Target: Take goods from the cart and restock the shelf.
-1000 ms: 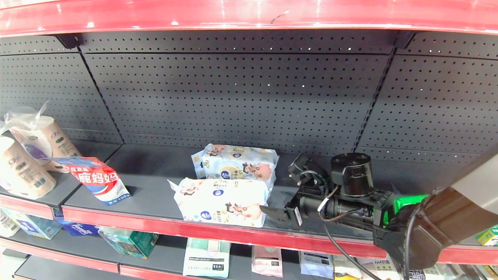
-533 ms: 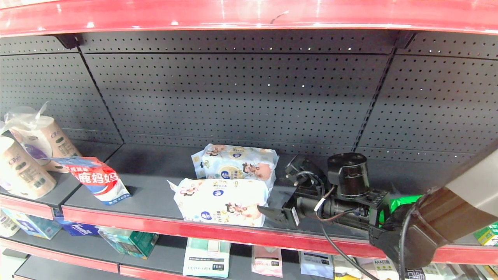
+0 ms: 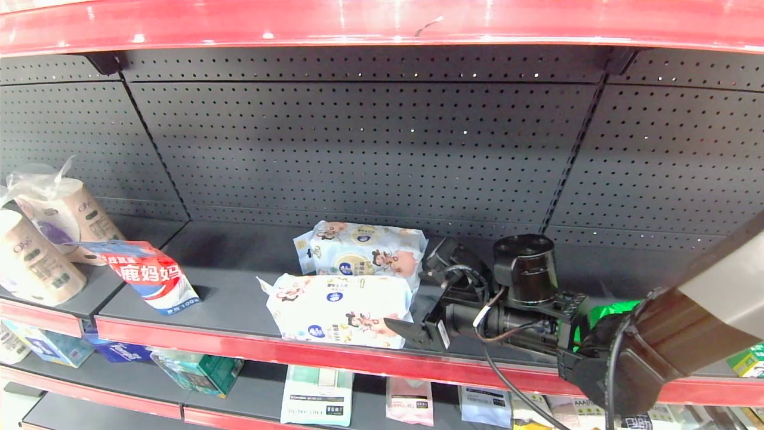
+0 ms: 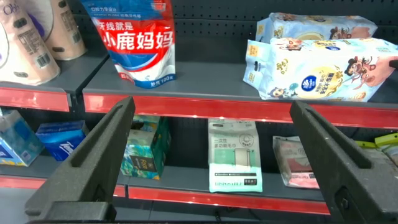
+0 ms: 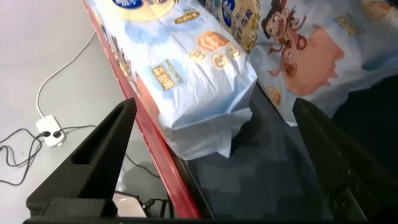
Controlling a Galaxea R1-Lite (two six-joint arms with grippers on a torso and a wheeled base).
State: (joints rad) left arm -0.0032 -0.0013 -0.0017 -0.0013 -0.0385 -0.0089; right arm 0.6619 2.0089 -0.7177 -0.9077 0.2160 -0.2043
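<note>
Right wrist view | right tool [image 5: 212, 106] apart, near front pack [image 5: 193, 74] | rear pack [image 5: 311, 56] cut off | left tool [image 4: 212, 106] apart

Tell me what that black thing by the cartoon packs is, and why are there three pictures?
It is a robot's right arm, with two jaws at its tip for grabbing. The big picture comes from a camera on the robot's head. The other two come from small cameras on its wrists, looking out between each arm's jaws, the dark slanted bars at the sides. On the grey shelf lie two cartoon tissue packs, a front pack and a back pack, with a red and blue bag and paper rolls to the left. Both pairs of jaws are open and hold nothing. The right jaws sit just beside the front pack's end.
</note>
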